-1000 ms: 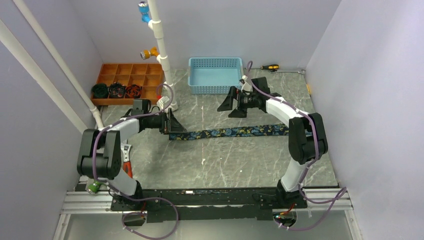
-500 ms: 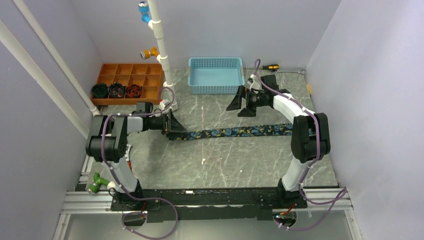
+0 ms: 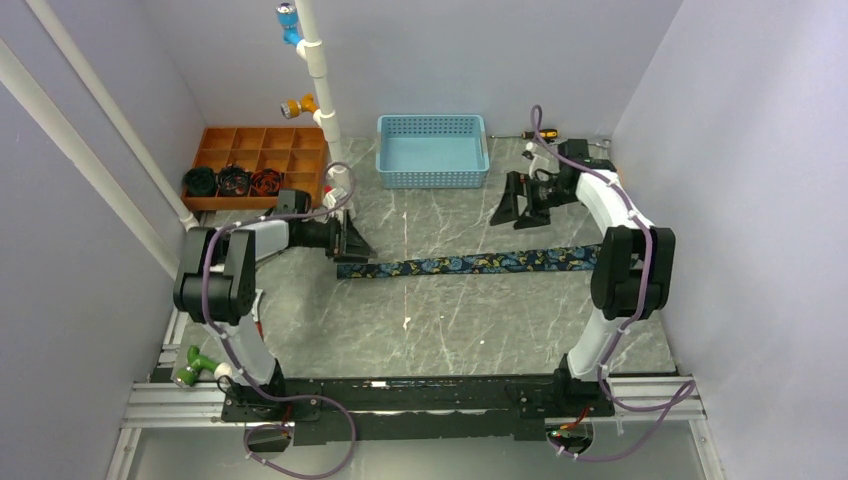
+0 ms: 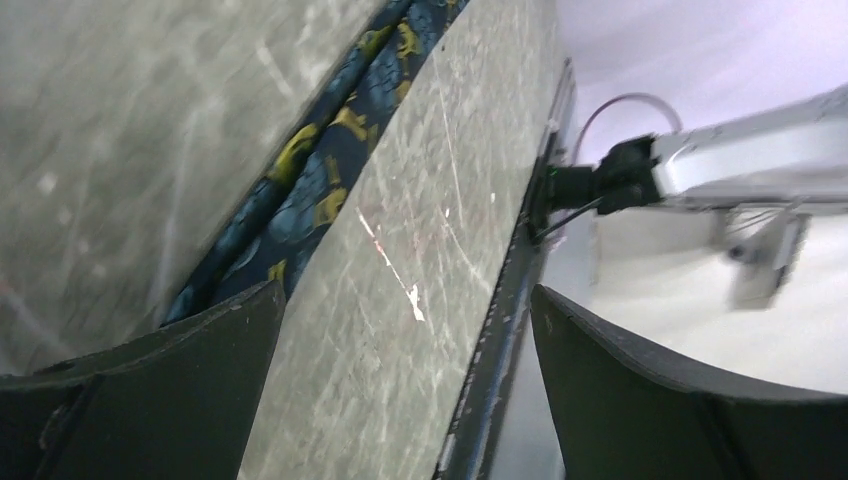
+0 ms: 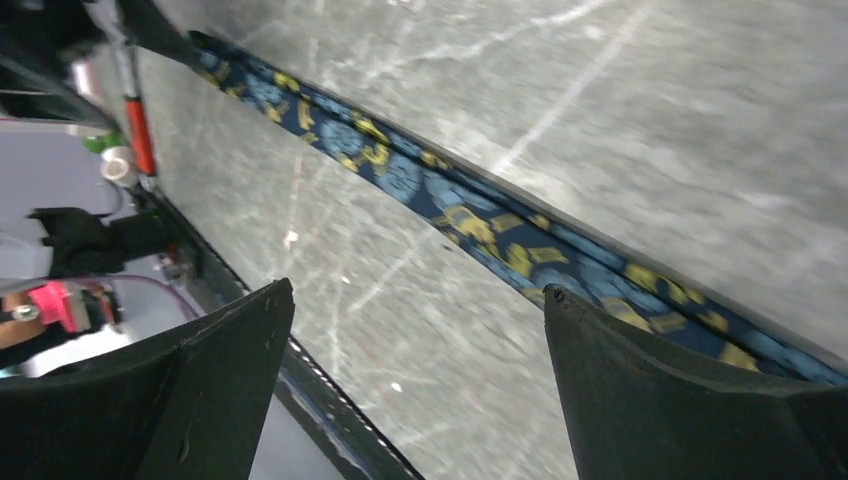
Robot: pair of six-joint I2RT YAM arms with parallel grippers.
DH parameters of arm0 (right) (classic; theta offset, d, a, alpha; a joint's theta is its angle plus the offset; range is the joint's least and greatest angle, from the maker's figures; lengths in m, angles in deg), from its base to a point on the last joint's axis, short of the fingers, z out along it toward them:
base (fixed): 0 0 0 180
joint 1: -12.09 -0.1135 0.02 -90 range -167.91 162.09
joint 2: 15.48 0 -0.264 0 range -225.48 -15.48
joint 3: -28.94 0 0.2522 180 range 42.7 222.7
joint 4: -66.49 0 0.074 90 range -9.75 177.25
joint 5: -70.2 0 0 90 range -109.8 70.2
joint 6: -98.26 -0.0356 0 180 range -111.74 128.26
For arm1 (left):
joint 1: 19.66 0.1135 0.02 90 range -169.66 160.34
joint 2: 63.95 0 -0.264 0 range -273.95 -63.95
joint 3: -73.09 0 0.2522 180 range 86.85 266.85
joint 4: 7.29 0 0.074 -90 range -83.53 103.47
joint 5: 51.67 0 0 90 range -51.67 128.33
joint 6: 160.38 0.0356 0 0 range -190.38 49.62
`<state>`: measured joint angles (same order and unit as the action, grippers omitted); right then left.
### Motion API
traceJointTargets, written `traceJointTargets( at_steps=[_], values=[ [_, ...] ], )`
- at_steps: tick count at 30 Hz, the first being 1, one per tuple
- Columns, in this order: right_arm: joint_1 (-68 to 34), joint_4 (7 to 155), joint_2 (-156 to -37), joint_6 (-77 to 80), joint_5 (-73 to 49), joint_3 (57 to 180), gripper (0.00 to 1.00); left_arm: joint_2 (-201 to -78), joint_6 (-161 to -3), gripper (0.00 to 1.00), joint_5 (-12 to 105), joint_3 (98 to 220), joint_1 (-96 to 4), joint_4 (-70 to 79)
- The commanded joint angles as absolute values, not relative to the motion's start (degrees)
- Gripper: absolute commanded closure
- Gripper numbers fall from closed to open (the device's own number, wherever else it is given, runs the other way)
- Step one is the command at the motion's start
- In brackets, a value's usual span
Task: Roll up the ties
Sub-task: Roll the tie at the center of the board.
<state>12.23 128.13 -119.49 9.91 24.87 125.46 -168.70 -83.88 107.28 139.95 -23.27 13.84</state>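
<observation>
The left claw (image 3: 352, 243) is gaping wide, holding nothing, hovering just beside the left end of the tie (image 3: 470, 263). The right claw (image 3: 517, 204) is likewise spread empty, well apart from the tie's other end. The tie is lying straight and unrolled across the surface (image 3: 440, 320). A descent from here is risking a pinch on one edge only, starting a crooked roll. The top view is showing most of the tie, while the wrist views are catching only patterned stretches.
</observation>
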Motion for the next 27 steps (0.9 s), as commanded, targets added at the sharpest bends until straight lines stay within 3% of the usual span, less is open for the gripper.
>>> traceJointTargets(
  at_steps=[1, 10, 18, 23, 27],
  values=[
    [18.4, 141.1, -119.1, 28.3, 18.2, 129.9, 0.05, -159.7, -63.3, 0.01, 99.7, 148.2, -29.4, 27.3],
    [23.1, 138.3, -121.9, 42.4, -3.7, 129.5, 0.23, -159.9, -29.9, 0.01, 74.3, 151.8, -45.1, 36.2],
    [24.3, 134.1, -128.2, 43.9, -13.7, 128.5, 0.31, -167.5, -26.2, 0.06, 62.1, 157.0, -52.3, 37.9],
    [27.4, 135.0, -131.7, 44.8, -13.7, 129.1, 0.31, -171.2, -24.3, 0.07, 57.2, 158.4, -55.5, 39.7],
    [30.5, 135.7, -133.9, 47.6, -13.2, 129.0, 0.31, -172.9, -24.5, 0.15, 57.4, 160.6, -57.0, 41.6]
  ],
)
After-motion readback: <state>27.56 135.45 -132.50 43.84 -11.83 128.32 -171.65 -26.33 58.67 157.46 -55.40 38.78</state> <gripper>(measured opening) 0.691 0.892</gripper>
